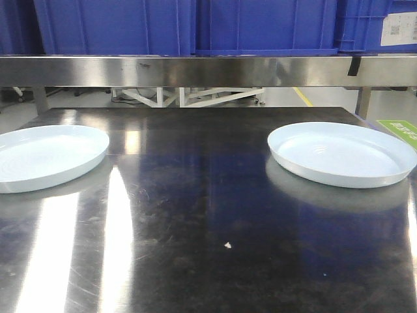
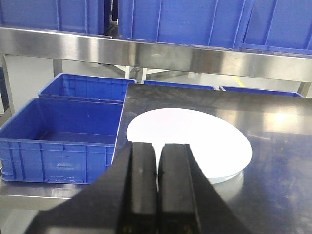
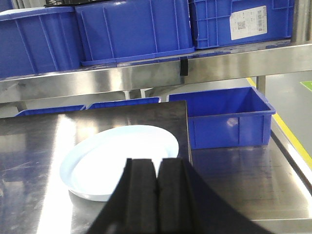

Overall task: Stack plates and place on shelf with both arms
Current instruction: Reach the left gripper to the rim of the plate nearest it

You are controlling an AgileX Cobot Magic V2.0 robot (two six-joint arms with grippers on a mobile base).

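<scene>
The left plate (image 2: pixel 195 141) lies flat on the table (image 1: pixel 208 228) just ahead of the left pincer (image 2: pixel 158 146), its near rim passing behind the fingertips and its bulk a little to their right. The right plate (image 3: pixel 117 156) lies flat just ahead of the right pincer (image 3: pixel 157 163), spreading mostly to its left. The two plates are well apart, not stacked, one near each side edge of the dark table.

Both pincers are narrow and hold nothing: the left shows only a thin slit between its black fingers, and the right's pads meet.

Beyond the plates, farther ahead of both pincers, runs the shelf (image 1: pixel 195 70), its steel front rail carrying blue crates (image 1: pixel 117 26). An open blue crate (image 2: pixel 58 131) sits left of the left pincer, off the table's edge. Another crate (image 3: pixel 226 117) sits right of the right pincer.
</scene>
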